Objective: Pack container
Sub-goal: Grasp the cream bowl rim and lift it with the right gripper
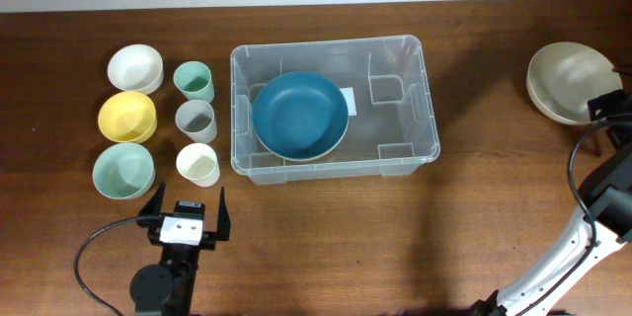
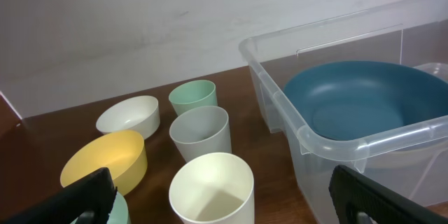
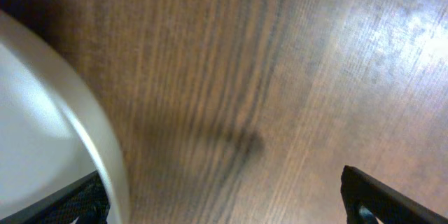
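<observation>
table (image 1: 494,217): dark brown wood, visible grain, slight sheen
container (image 1: 326,43): centre of the table, a bit toward 12 o'clock; large clear plastic bin, rectangular, rounded corners, thick rolled rim, moulded ribs inside, white label (image 1: 348,102) on its base
blue bowl (image 1: 299,115): inside the container, 9 o'clock half; round, wide, shallow, matte teal-blue; partly covers the label
white bowl (image 1: 134,67): 10 o'clock of the container; small, round, smooth
yellow bowl (image 1: 127,117): 9 o'clock, just beside the white one; same shape, matte
pale green bowl (image 1: 123,170): 8 o'clock, end of the bowl column
mint cup (image 1: 195,80): between bowls and container; plain tapered tumbler, upright
grey cup (image 1: 196,119): just 6 o'clock of the mint cup; same shape
cream cup (image 1: 197,164): just 6 o'clock of the grey cup; same shape
beige bowl (image 1: 565,82): far 3 o'clock edge; broad, round, smooth
left gripper (image 1: 188,200): 7 o'clock, just 6 o'clock of the cream cup; black fingers spread wide, nothing between them
right gripper (image 3: 224,199): 3 o'clock, at the beige bowl's rim; fingers wide apart, contact with the rim unclear
</observation>
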You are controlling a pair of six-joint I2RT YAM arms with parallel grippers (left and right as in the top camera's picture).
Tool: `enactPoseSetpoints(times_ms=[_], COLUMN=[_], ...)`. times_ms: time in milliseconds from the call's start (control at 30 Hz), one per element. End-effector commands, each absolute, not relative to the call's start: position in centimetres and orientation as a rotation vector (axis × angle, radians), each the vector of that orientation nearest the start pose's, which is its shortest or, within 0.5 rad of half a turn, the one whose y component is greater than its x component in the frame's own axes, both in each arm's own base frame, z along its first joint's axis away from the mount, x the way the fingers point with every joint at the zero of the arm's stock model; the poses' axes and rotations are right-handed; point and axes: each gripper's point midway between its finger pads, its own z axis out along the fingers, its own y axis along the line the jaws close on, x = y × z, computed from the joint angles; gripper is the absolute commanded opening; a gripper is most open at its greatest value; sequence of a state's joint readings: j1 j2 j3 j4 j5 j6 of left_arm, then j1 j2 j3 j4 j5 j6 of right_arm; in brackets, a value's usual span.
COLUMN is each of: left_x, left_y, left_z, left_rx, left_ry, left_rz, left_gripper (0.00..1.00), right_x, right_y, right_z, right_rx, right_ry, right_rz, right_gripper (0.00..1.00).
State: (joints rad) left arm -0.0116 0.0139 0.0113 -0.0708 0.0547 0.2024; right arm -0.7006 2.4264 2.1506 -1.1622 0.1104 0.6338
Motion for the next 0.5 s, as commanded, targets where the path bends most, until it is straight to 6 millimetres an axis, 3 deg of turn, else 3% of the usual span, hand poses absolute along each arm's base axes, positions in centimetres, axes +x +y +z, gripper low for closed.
enactPoseSetpoints(times_ms=[0, 167, 333, 467], left_x=[24.6, 24.6, 24.6, 24.6], left_y=[-1.0, -1.0, -1.0, -1.0], left_z=[15.8, 15.8, 15.8, 15.8], left_rx=[0.221, 0.221, 0.221, 0.221], left_ry=[1.632, 1.632, 1.632, 1.632], left_rz=[0.116, 0.116, 0.116, 0.116], left_gripper=[1.00, 1.00, 1.00, 1.00], right_x=[38.6, 40.1, 40.3, 40.5], right_y=[-32.8, -31.9, -31.6, -31.6], right_z=[2.5, 2.6, 2.4, 2.3], right_rx=[1.805, 1.758, 1.732, 1.724], right_ry=[2.411, 2.410, 2.427, 2.425], right_rz=[-0.046, 0.080, 0.102, 0.103], right_gripper=[0.99, 0.91, 0.91, 0.79])
